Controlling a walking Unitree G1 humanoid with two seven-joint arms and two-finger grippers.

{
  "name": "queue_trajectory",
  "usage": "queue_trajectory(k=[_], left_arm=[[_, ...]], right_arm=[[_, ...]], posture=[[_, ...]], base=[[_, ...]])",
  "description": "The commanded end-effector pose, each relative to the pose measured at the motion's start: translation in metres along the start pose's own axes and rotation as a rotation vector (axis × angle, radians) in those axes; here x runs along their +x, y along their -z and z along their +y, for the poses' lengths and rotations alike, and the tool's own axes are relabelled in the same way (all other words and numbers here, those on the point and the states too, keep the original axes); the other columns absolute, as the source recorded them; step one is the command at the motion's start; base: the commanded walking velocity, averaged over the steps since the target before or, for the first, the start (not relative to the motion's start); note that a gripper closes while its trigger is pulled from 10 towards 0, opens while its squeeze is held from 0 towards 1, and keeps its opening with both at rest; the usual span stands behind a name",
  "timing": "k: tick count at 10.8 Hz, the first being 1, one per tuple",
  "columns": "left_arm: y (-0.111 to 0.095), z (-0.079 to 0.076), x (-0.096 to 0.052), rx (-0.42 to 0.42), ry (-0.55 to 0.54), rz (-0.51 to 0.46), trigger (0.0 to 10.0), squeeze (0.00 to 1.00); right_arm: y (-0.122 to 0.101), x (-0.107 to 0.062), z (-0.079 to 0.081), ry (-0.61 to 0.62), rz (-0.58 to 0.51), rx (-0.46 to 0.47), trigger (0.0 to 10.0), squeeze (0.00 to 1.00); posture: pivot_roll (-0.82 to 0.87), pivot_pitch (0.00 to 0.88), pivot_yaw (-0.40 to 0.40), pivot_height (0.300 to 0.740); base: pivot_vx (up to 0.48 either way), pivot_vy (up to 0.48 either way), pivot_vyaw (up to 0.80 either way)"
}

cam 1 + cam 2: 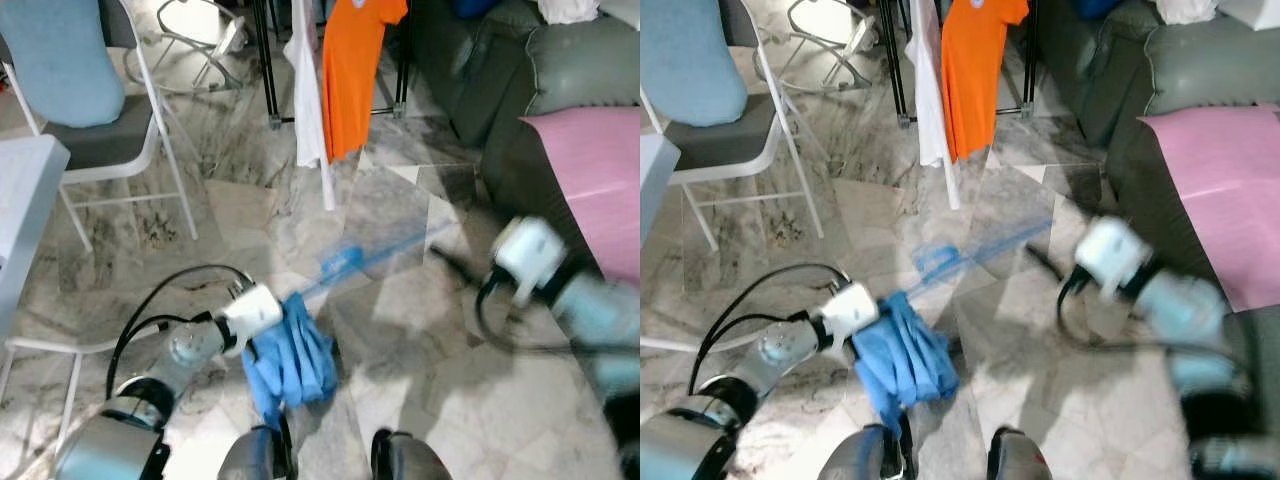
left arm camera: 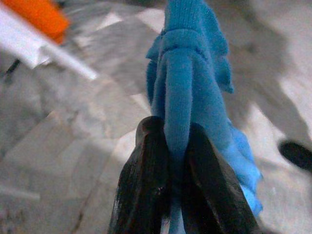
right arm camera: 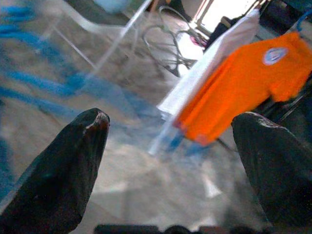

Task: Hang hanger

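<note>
Left hand [image 2: 178,161] clamped on blue garment [image 1: 292,358], right hand [image 3: 170,131] fingers apart, orange shirt [image 3: 239,87] badge unreadable

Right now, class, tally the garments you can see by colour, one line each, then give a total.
Orange: 1, the orange shirt hanging up
White: 1, the white garment hanging beside it
Blue: 1, the blue garment in the left gripper
Total: 3
</note>
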State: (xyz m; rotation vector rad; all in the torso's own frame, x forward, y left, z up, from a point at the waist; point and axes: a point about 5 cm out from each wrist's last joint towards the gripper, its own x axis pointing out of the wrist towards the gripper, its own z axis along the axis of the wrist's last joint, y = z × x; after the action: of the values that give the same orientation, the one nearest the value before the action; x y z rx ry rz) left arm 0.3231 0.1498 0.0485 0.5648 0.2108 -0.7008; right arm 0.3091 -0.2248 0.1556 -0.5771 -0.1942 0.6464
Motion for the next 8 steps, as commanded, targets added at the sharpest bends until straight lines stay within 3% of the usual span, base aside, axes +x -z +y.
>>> queue_trajectory(k=[1, 2, 3, 4, 5, 6, 7, 8], left_arm=[[0.003, 0.013, -0.001, -0.173, -0.157, 0.017, 0.0, 0.00], [0.011, 0.011, -0.001, -0.313, -0.253, 0.048, 0.0, 0.00], [0.017, 0.007, -0.001, -0.405, -0.304, 0.071, 0.0, 0.00], [0.030, -0.007, -0.004, -0.511, -0.343, 0.113, 0.0, 0.00], [0.039, -0.018, -0.006, -0.570, -0.352, 0.146, 0.0, 0.00], [0.048, -0.034, -0.009, -0.564, -0.328, 0.195, 0.0, 0.00], [0.055, -0.045, -0.012, -0.587, -0.327, 0.240, 0.4, 0.00], [0.060, -0.057, -0.013, -0.608, -0.308, 0.268, 2.0, 0.00]], right_arm=[[-0.002, 0.004, 0.019, -0.023, -0.048, 0.111, 10.0, 1.00], [0.003, 0.009, 0.041, 0.020, -0.068, 0.281, 10.0, 1.00], [0.011, 0.013, 0.053, 0.078, -0.065, 0.398, 10.0, 1.00], [0.037, 0.017, 0.086, 0.151, 0.040, 0.570, 10.0, 1.00], [0.055, 0.017, 0.113, 0.163, 0.137, 0.686, 10.0, 0.38], [0.074, 0.015, 0.144, 0.174, 0.279, 0.811, 10.0, 0.00], [0.088, 0.010, 0.161, 0.189, 0.392, 0.880, 10.0, 0.00], [0.097, 0.004, 0.176, 0.205, 0.497, 0.934, 10.0, 0.00]], posture=[[-0.17, 0.227, 0.089, 0.740], [-0.17, 0.217, 0.084, 0.740], [-0.17, 0.208, 0.075, 0.740], [-0.16, 0.196, 0.060, 0.740], [-0.15, 0.180, 0.050, 0.740], [-0.13, 0.160, 0.044, 0.740], [-0.12, 0.147, 0.041, 0.740], [-0.11, 0.128, 0.030, 0.740]], base=[[0.000, 0.000, 0.00], [0.000, 0.000, 0.00], [0.000, 0.000, 0.00], [0.000, 0.000, 0.00], [0.000, 0.000, 0.00], [0.000, 0.000, 0.00], [0.000, 0.000, 0.00], [0.000, 0.000, 0.00]])
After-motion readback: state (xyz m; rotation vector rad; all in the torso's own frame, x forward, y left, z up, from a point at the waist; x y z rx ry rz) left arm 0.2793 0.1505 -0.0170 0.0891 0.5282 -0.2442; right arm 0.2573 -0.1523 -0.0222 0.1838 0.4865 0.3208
